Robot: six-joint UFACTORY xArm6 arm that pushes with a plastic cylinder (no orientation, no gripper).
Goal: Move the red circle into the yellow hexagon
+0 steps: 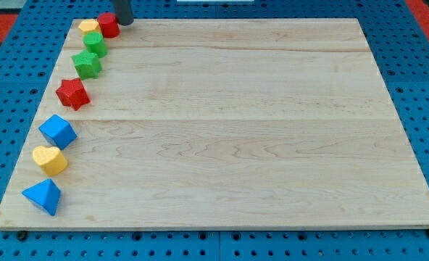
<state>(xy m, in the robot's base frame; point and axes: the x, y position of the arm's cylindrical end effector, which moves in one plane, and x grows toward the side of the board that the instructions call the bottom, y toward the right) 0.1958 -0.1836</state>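
We count two red, two green, two blue, two yellow blocks. My tip (123, 22) touches the red circle (109, 25), which abuts the yellow hexagon (90, 27); fingers: none to tell

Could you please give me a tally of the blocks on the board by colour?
Red: 2, red circle and red star
Yellow: 2, yellow hexagon and yellow heart
Green: 2, and
Blue: 2, and
Total: 8

My tip sits just right of the red circle.
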